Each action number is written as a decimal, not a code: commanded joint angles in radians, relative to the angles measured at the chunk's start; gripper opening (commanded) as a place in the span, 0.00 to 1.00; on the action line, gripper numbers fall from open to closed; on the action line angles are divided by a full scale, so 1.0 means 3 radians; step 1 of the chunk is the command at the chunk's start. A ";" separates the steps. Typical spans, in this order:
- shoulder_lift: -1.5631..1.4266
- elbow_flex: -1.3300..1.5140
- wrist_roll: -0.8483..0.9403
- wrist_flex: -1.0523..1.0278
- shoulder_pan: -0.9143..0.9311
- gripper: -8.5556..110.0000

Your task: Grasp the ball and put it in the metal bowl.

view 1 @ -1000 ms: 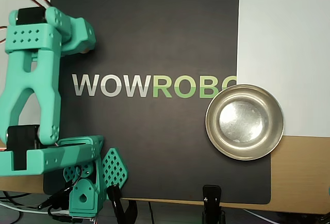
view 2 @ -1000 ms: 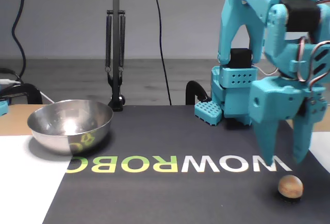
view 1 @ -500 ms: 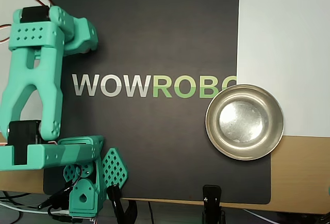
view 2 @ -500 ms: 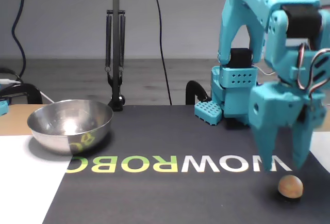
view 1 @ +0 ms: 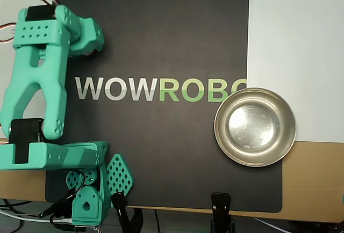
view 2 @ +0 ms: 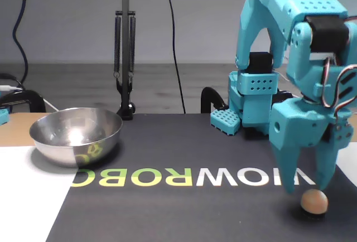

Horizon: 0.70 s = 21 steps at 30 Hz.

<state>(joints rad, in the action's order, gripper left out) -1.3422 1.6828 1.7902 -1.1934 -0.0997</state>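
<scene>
In the fixed view the bowl (view 2: pixel 76 136) stands far left on the surface (view 2: pixel 167 219), partly on the dark mat (view 2: pixel 184 141). The mat's printed letters (view 2: pixel 192 178) run between it and the arm (view 2: pixel 295 58). At the right the pincer (view 2: pixel 305 189) points down, spread, its tips just above the ball (view 2: pixel 314 201), which rests on the mat. In the overhead view the bowl (view 1: pixel 255 127) is empty and the arm hides the ball.
</scene>
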 commanded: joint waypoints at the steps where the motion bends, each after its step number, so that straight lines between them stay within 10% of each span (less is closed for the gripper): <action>1: 0.0020 -0.0118 -0.0010 0.0072 0.0020 0.61; 21: 0.0046 -0.0118 -0.0005 0.0118 -0.0056 0.61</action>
<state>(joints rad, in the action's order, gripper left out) -1.3238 1.6828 1.7902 -1.1658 -0.1028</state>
